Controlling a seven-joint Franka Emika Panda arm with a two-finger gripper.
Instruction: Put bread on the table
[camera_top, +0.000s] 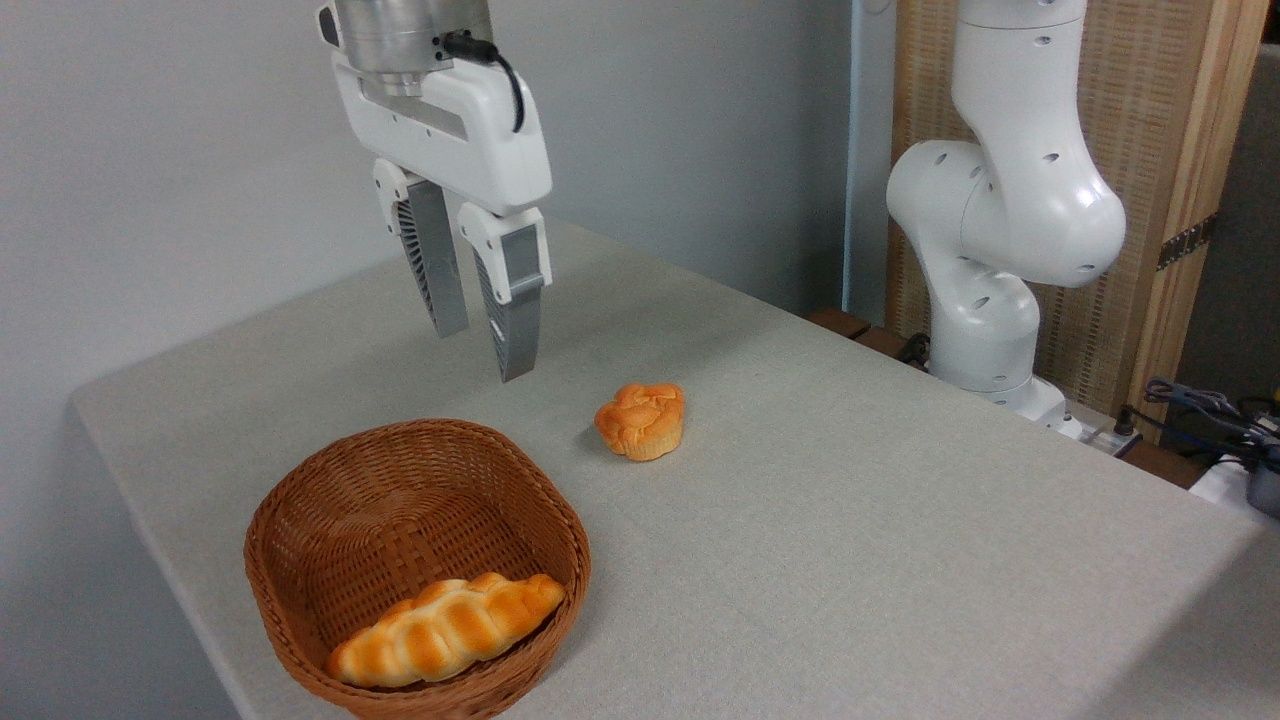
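the bread (640, 421) sits alone on the grey worktop (900, 560), just right of the wicker basket (300, 520) and apart from it. it rests on its flat base, tipped slightly so the knotted top faces up and toward the left; being roundish, it has only a faint long axis, running roughly left to right. the claw (484, 348) hangs in the air above and left of it, released, fingers parted and empty. a braided loaf (445, 630) lies in the basket.
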